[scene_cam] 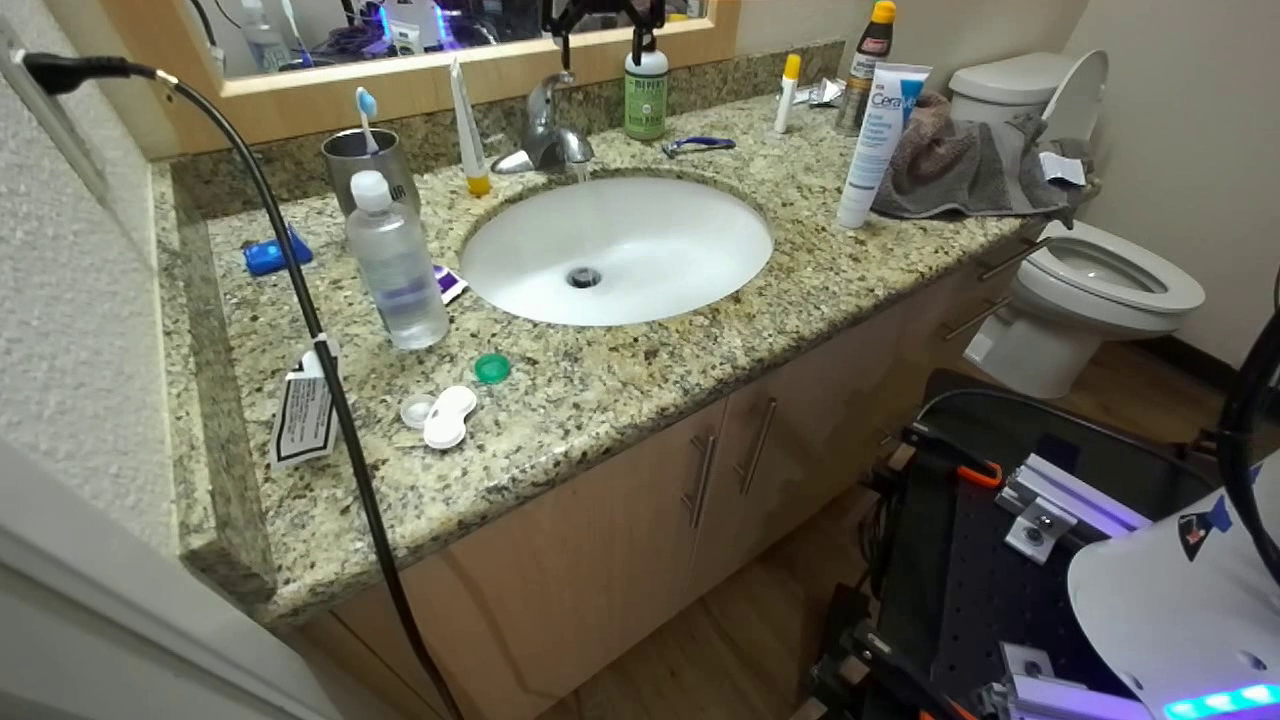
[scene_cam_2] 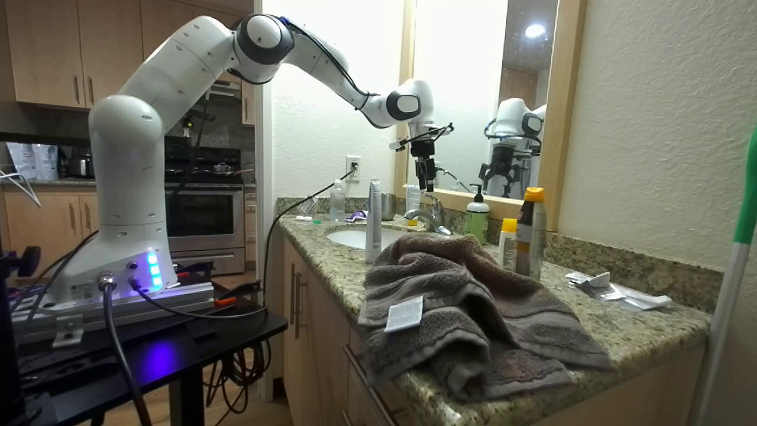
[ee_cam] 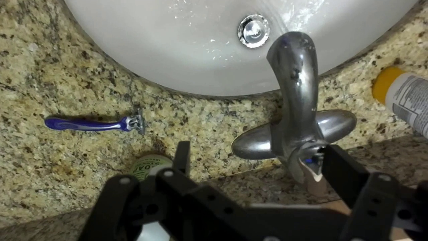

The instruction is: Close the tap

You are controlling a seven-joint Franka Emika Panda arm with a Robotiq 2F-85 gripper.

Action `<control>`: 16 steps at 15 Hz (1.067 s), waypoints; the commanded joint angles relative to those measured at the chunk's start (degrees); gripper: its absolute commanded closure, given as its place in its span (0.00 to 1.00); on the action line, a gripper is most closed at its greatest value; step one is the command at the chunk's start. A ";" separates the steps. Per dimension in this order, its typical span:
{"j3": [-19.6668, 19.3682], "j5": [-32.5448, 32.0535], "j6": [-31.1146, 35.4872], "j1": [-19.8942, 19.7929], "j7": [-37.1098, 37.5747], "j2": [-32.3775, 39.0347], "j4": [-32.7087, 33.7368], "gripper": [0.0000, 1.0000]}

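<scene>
Your tabletop (scene_cam: pixel 640 350) holds the basin (scene_cam: pixel 690 250); your end effector (ee_cam: pixel 256 147) hangs released, fingers (ee_cam: pixel 182 155) spread, one right by the tap (ee_cam: pixel 297 97) at the basin's back rim. Likely best: press the lever (scene_cam: pixel 540 98) down slowly until the water (scene_cam: pixel 582 172) stops. That finger partly hides the lever; you can't tell whether they touch.

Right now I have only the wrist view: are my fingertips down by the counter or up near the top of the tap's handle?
Observer: Up near the top of the tap handle, in both exterior views; whether the gripper touches it, I can't tell.
Operator: What lies past the razor, outside my frame?
Observer: A grey towel, heaped on the counter.
Operator: And on the other side, past the tube?
Observer: A cup with a toothbrush in it.
</scene>
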 commanded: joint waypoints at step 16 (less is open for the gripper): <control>0.12 2.07 -3.88 -1.41 1.98 5.73 7.48 0.00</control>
